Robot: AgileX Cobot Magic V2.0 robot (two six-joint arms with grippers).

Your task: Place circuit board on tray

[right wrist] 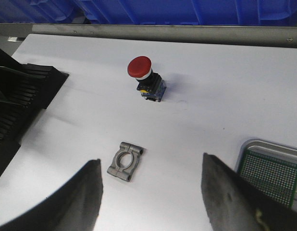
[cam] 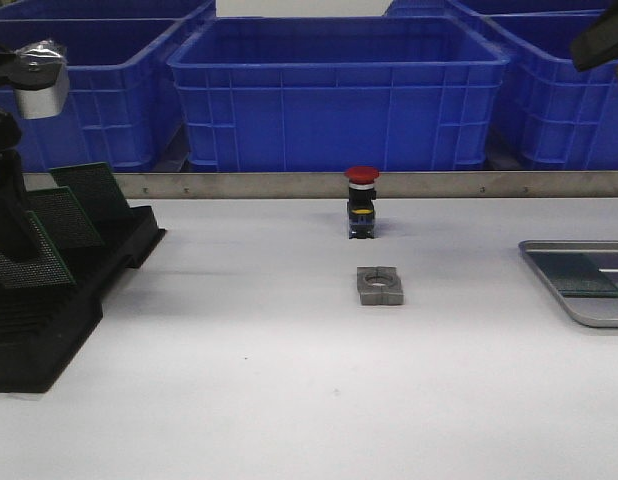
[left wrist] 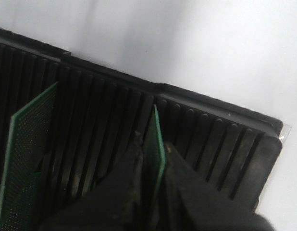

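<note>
My left gripper [left wrist: 154, 146] is shut on the top edge of a green circuit board [left wrist: 157, 125] that stands upright in a slot of the black rack [left wrist: 211, 130]. A second board [left wrist: 28, 144] leans in the rack beside it. The front view has the rack [cam: 109, 260] at the far left holding several boards [cam: 89, 190], and my left arm partly hides them. The silver tray [cam: 589, 312] lies at the right edge with one green board [cam: 579, 275] on it. My right gripper [right wrist: 151, 160] hangs open high over the table, near the tray [right wrist: 264, 144], holding nothing.
A red push button [cam: 361, 200] stands mid-table, and a grey metal clamp block [cam: 379, 285] lies just in front of it. Blue crates [cam: 334, 90] line the back behind a metal rail [cam: 439, 184].
</note>
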